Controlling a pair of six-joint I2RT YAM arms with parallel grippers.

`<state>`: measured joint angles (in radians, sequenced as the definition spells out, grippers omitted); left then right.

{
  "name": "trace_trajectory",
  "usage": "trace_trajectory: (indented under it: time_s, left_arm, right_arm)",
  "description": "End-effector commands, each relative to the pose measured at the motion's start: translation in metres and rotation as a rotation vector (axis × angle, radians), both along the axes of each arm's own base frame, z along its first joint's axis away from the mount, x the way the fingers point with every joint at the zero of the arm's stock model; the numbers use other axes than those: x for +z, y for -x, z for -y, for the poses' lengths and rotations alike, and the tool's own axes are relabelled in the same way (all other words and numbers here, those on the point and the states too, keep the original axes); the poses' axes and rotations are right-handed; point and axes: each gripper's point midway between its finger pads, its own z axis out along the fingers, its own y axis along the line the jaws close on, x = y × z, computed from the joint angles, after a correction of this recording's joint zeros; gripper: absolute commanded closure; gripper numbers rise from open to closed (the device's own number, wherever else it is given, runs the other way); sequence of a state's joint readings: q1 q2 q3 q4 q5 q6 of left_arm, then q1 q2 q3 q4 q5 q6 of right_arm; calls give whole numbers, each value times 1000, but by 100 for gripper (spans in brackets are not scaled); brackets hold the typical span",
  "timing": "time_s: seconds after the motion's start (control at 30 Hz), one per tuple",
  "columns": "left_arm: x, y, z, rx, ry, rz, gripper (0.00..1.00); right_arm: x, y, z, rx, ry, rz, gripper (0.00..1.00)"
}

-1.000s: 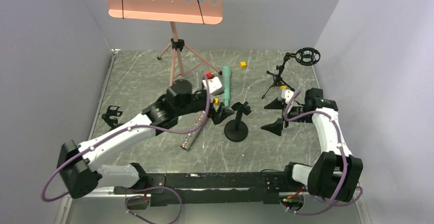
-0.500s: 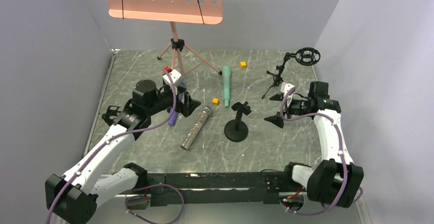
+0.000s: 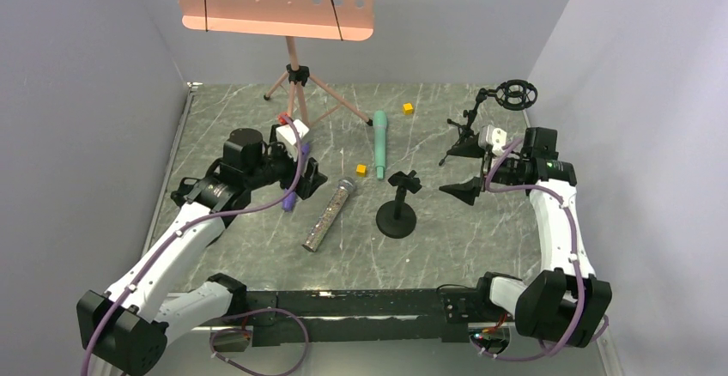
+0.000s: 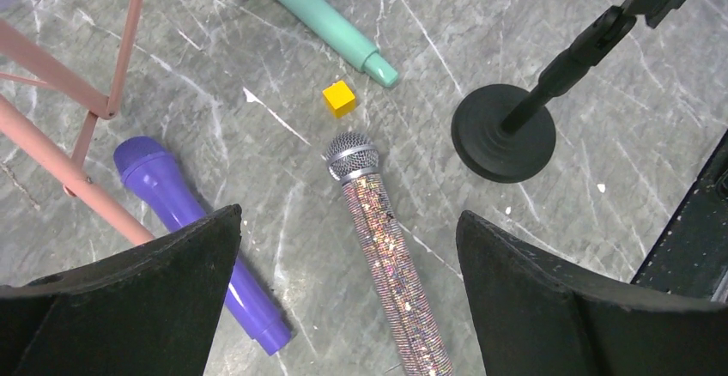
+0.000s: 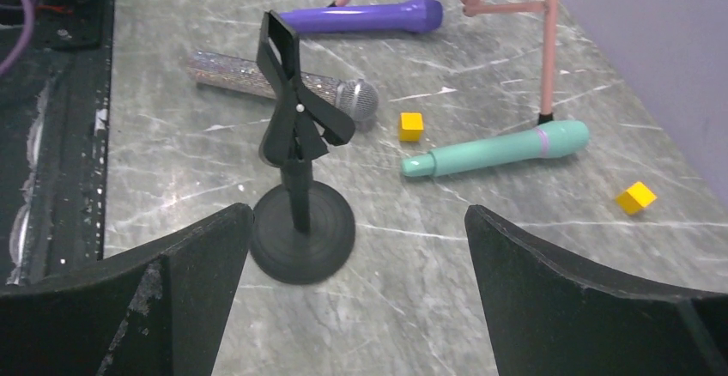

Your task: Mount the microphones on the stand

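Three microphones lie on the table. The purple one (image 3: 289, 197) (image 4: 197, 230) lies left, the glittery one with the silver mesh head (image 3: 329, 215) (image 4: 386, 256) in the middle, the teal one (image 3: 379, 132) (image 4: 322, 20) farther back. A black round-base stand (image 3: 397, 209) (image 5: 300, 178) with an empty clip on top stands right of the glittery microphone. My left gripper (image 3: 305, 180) (image 4: 348, 299) is open and empty above the glittery and purple microphones. My right gripper (image 3: 465, 172) (image 5: 360, 299) is open and empty, right of the round-base stand.
A black tripod stand with a ring mount (image 3: 516, 94) stands at the back right, close to my right wrist. A pink music stand (image 3: 294, 93) stands at the back. Two yellow cubes (image 3: 361, 170) (image 3: 409, 108) and a loose black clip (image 3: 187, 191) lie on the table.
My left arm has swung back from the table's middle to the left and now hovers over the purple and glittery microphones. My right gripper has moved up.
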<state>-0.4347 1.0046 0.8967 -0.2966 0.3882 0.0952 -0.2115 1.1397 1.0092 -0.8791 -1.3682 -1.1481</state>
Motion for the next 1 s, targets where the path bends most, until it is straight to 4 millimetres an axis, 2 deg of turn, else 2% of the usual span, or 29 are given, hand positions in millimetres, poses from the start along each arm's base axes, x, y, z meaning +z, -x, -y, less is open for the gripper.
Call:
trace_trajectory:
  time_s: [0.0,0.17,0.33,0.53,0.63,0.73,0.8,0.97]
  left_arm:
    - [8,-1,-4,-8,-20,47,1]
    - [7,-1,-4,-11,-17,41,1]
    - [4,-3,-4,-12,-19,29,1]
    - [6,-2,-5,-8,-18,33,1]
    - [10,0,-6,-9,-9,48,1]
    - [15,2,-6,-11,3,64,1]
    - [16,3,-5,-14,9,66,1]
    - [15,4,-2,-29,14,53,1]
  right_arm:
    - [7,6,-10,65,-104,14,0]
    - [4,6,-14,85,-92,18,0]
    - [-5,0,-35,155,-42,-10,0]
    - [11,-11,-42,253,-53,15,0]
    - [2,-13,-52,291,-112,-123,0]
    - [-15,-3,-56,319,-99,-116,0]
    - [-14,8,-64,352,-100,-108,0]
    - [-15,13,-65,357,-90,-101,0]
